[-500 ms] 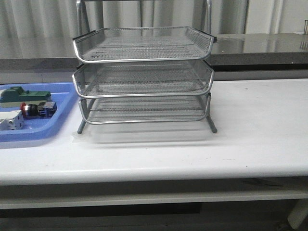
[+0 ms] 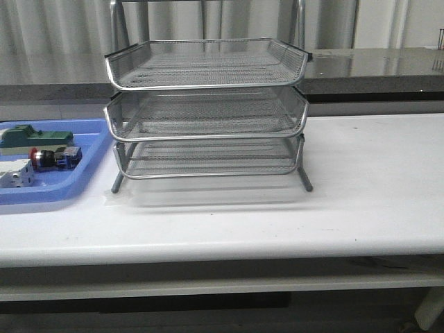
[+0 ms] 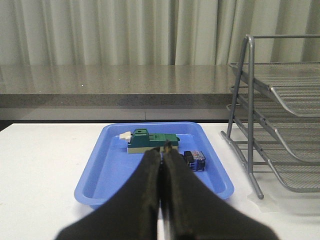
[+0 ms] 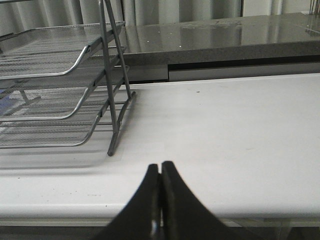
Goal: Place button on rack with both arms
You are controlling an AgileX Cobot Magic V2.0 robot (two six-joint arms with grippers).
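Observation:
The button (image 2: 54, 158), with red head, black body and blue rear block, lies on its side in the blue tray (image 2: 82, 179) at the left. In the left wrist view only its blue and black rear (image 3: 194, 160) shows past my fingers. The three-tier silver wire rack (image 2: 207, 111) stands mid-table, all tiers empty; it also shows in the left wrist view (image 3: 272, 115) and the right wrist view (image 4: 60, 85). My left gripper (image 3: 162, 152) is shut and empty, short of the tray. My right gripper (image 4: 160, 166) is shut and empty, over the table's front edge, right of the rack. Neither arm shows in the front view.
In the blue tray a green block (image 2: 35, 137) lies behind the button and a white block (image 2: 15, 175) in front of it. The green block also shows in the left wrist view (image 3: 150, 141). A grey counter (image 2: 374, 66) runs behind the white table (image 2: 374, 173).

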